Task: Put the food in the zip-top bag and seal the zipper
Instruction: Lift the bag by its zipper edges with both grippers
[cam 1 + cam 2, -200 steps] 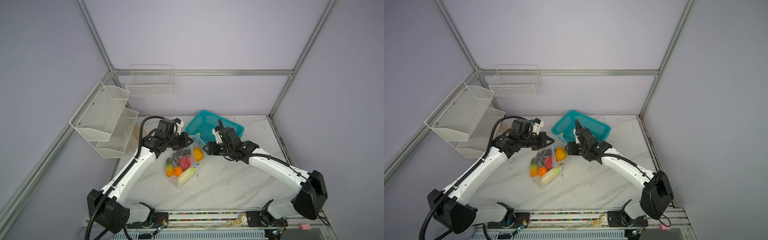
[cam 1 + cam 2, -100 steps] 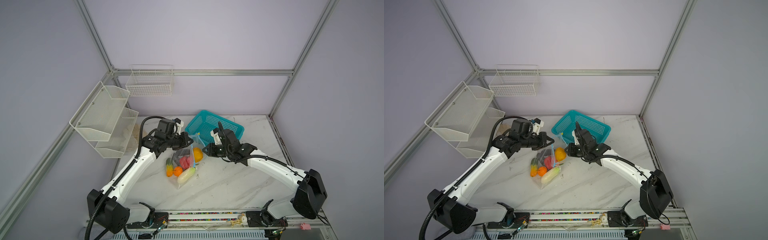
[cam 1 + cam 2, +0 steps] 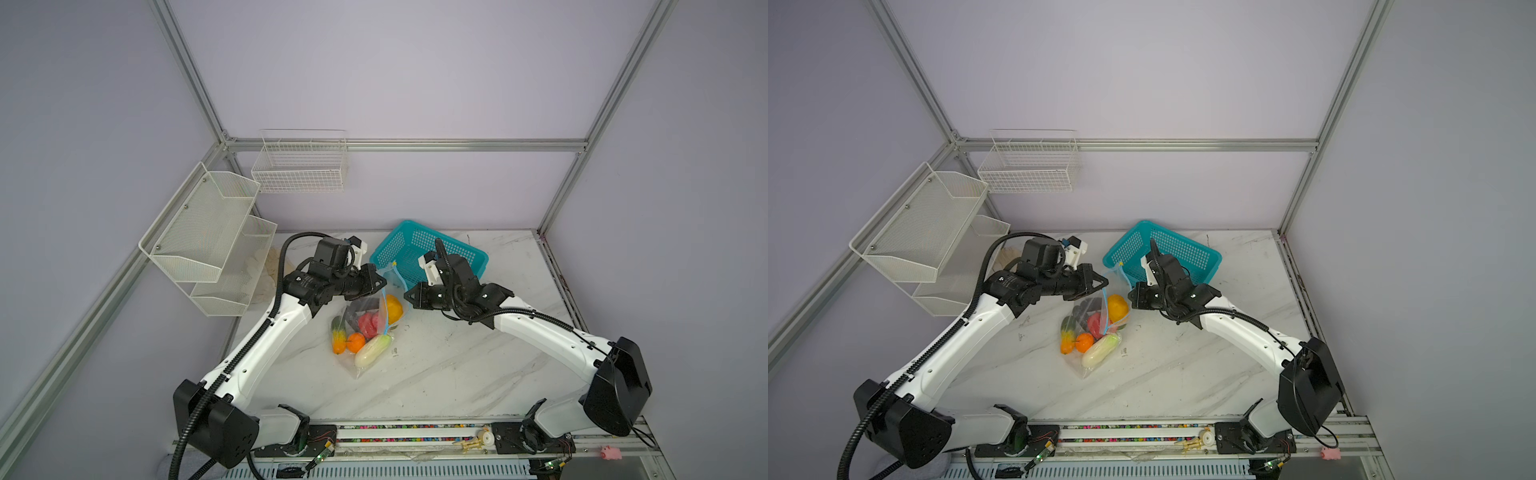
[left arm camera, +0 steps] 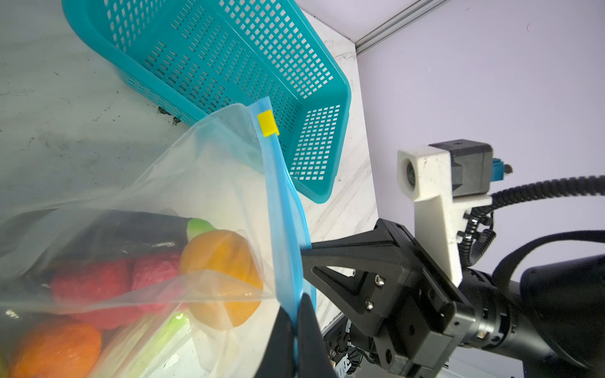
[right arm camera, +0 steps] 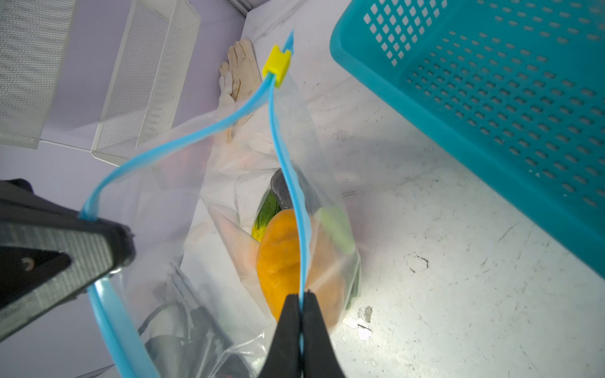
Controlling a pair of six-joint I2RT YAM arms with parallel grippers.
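The clear zip-top bag [image 3: 365, 332] [image 3: 1086, 361] lies mid-table, its mouth lifted. Inside is the food: mango [image 3: 393, 309] [image 5: 278, 261], pink-red pieces [image 3: 368, 325] [image 4: 95, 288], orange [image 3: 356, 341], white radish [image 3: 372, 351], dark eggplant [image 4: 124, 232]. The light-blue zipper [image 5: 281, 147] [image 4: 278, 203] runs from a yellow slider [image 5: 277, 65] [image 4: 267, 122] and splits into two lips. My left gripper [image 4: 296, 304] [image 3: 384, 282] is shut on one lip. My right gripper [image 5: 301, 294] [image 3: 405, 296] is shut on the other lip, over the mango. The lips stand apart.
A teal perforated basket [image 3: 428, 253] [image 4: 229, 65] stands just behind the bag and the right gripper. White wire shelves [image 3: 208, 241] hang on the left wall and a wire basket [image 3: 301, 166] on the back wall. A pale glove [image 5: 240, 62] lies near the shelves.
My right gripper has moved left to the bag's mouth and shut on the zipper lip. The left gripper has kept its hold and place.
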